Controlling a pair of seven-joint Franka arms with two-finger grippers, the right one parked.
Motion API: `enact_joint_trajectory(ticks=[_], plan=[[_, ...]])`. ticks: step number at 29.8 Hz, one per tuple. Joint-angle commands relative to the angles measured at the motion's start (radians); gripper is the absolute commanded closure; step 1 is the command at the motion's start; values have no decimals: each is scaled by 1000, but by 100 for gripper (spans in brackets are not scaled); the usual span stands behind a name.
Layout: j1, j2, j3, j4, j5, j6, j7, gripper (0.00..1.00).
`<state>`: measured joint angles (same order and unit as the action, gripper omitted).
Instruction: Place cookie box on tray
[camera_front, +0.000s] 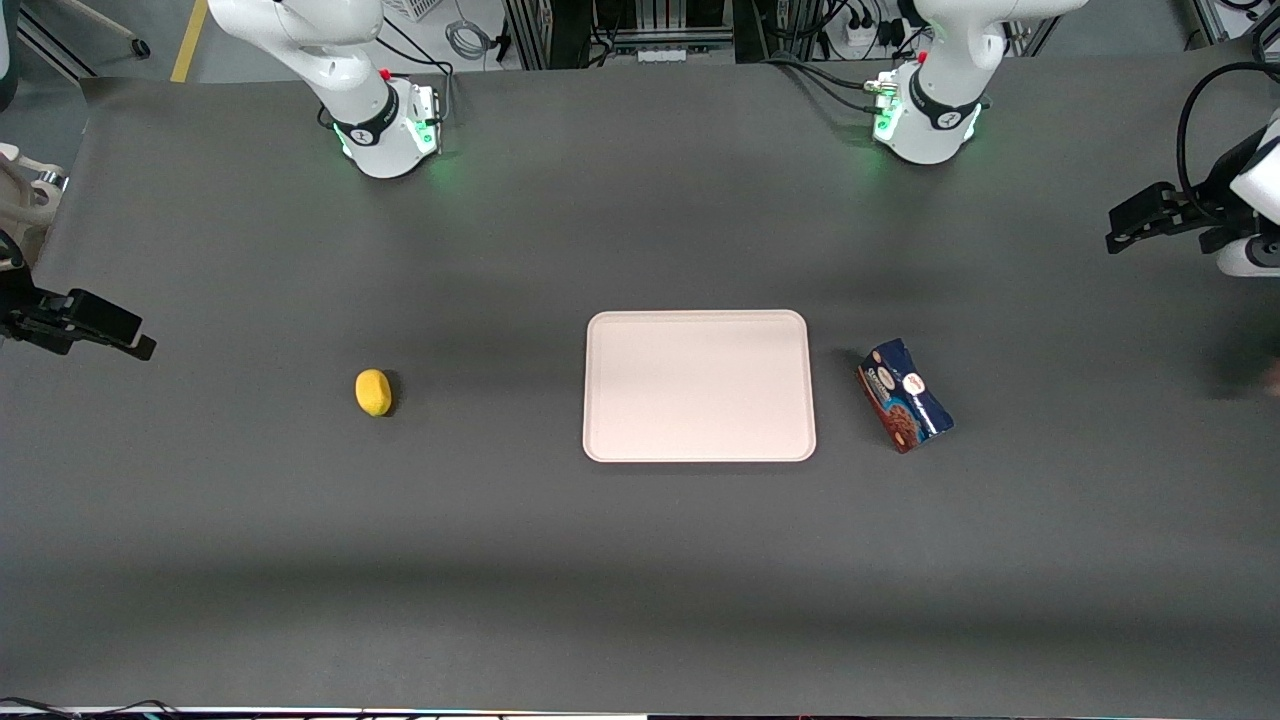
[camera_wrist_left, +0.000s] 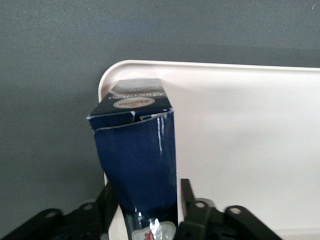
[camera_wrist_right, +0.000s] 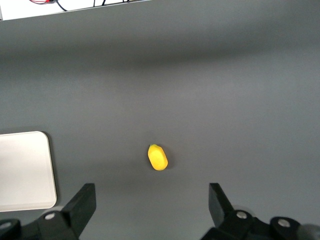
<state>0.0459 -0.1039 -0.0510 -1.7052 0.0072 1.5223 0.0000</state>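
Front view: box not yet on tray, grasp not started

Front view: cookie box (camera_front: 905, 395) lies on the desk (camera_front: 640, 580), just beside the tray (camera_front: 700, 318) on the side toward the working arm's end. A small gap separates them, no contact. The box sits skewed to the tray's edge, printed face up. The tray carries nothing.

Left arm's claw (camera_front: 1125, 225) hangs at the working arm's end of the desk, well apart from the box and farther from the front cam than it. Nothing is in it.

Left wrist view: box (camera_wrist_left: 137, 165) shows between the two fingers (camera_wrist_left: 187, 195), tray (camera_wrist_left: 240, 150) past it. Fingers stand spread wider than the box. Going by the front view this is line of sight only, not a grip. Claw reads as open and empty, aimed roughly at box and tray.

Yellow lemon-like item (camera_front: 373, 391) lies toward the parked arm's end. Not part of the job.

Progress est.: nil done so far. Left to do: approach, grasp, lift, short carry over the rim, set down, release. Carry should be brief since box and tray are neighbours. The box's skew prob. calls for wrist rotation before closing.
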Motion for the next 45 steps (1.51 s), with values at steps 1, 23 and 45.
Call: enact_joint_trajectory(ticks=[1,23,45], plan=[[-4,-11,-3,30,5,-40,-20,0],[-6,33,-122,145,-36,-171,-359,0],[-8,233,-170,-338,-87,582,-581,0]])
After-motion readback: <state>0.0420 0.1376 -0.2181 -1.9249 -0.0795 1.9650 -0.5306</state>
